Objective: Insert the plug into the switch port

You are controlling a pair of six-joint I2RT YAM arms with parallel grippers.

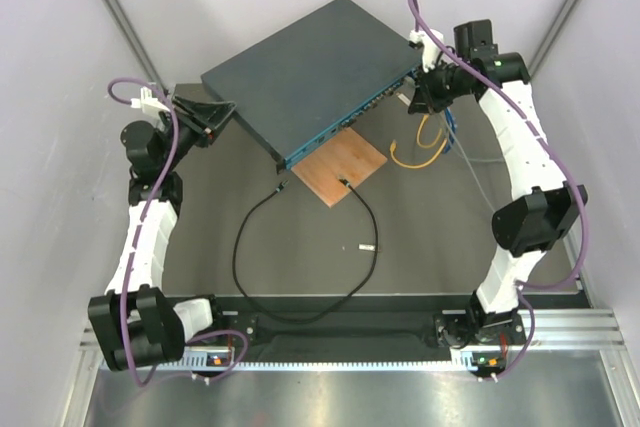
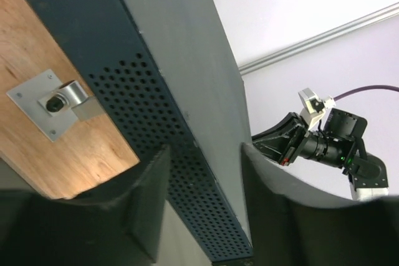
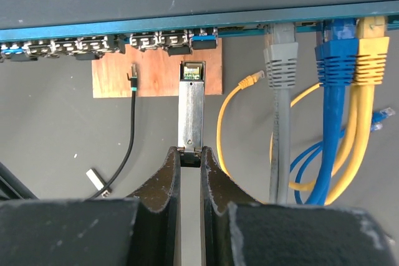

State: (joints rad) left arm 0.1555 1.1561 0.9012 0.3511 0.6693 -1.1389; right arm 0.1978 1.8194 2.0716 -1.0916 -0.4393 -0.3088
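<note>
Near table's far-left corner, L gripper (image 2: 206,154) is wide, empty, beside 1 switch (image 1: 300,67). Mid-table: 1 black cable (image 1: 240,247), its plug (image 3: 132,74) over 1 brown board (image 3: 156,82), below port row (image 3: 149,42). R gripper (image 3: 190,161) pinches 1 silver module (image 3: 191,110). Far-right: 3 plugged cables, i.e. grey (image 3: 280,91), blue (image 3: 333,98), yellow (image 3: 369,98).

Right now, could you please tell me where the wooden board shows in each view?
Top external: board mid-frame, at the switch's teal front.
Left wrist: board upper left, beside the switch's perforated side.
Right wrist: board upper middle, below the ports, partly behind the module that the right gripper holds.
Shared landmark: the switch.
</note>
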